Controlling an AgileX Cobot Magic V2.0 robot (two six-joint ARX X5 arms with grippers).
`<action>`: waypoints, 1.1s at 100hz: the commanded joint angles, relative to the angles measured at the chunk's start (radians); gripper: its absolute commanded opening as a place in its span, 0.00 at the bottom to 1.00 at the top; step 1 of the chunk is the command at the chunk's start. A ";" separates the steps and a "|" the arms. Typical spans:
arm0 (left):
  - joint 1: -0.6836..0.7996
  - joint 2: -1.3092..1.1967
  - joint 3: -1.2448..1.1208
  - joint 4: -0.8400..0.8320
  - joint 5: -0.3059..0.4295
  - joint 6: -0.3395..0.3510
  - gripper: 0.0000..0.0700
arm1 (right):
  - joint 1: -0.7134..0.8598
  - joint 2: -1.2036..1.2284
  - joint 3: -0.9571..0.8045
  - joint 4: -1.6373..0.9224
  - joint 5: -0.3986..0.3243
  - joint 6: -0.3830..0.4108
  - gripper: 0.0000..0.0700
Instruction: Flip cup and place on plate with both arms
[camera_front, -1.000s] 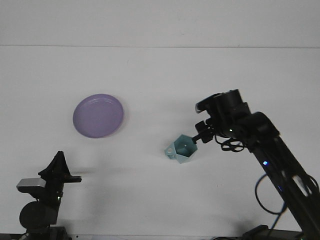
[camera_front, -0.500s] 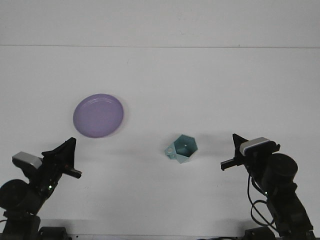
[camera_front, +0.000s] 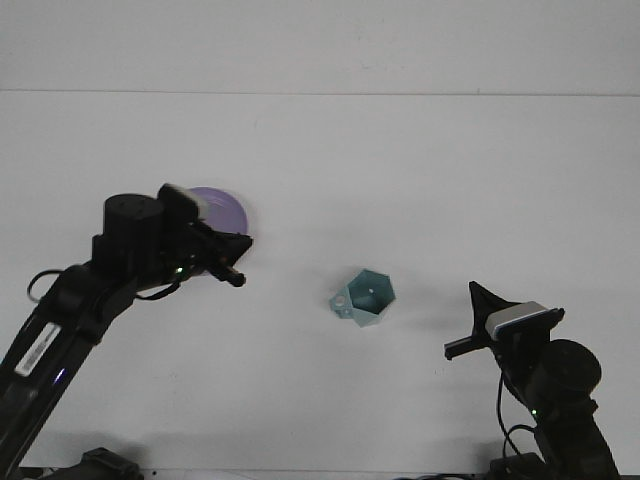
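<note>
Pale teal cup (camera_front: 366, 297) with a plain inside, lilac purple plate (camera_front: 226, 209), plain white table (camera_front: 400, 170), black left arm (camera_front: 90, 290) with white label, black right arm (camera_front: 560, 390) topped by a grey-white block

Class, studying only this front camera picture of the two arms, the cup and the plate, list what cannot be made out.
- Plate: mostly hidden behind the left arm.
- Left gripper: too dark and small to tell its state.
- Cup: its base faces away from the camera.
- Both arm bases: cut off by the bottom edge.
</note>
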 joint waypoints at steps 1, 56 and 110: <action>-0.037 0.095 0.099 -0.050 0.007 0.061 0.05 | 0.001 0.002 0.002 0.006 -0.002 0.017 0.00; -0.277 0.627 0.550 -0.342 -0.106 0.138 0.66 | 0.001 0.002 0.002 -0.015 -0.001 0.017 0.00; -0.343 0.939 0.741 -0.413 -0.109 0.167 0.66 | 0.001 0.002 0.002 -0.015 -0.001 0.014 0.00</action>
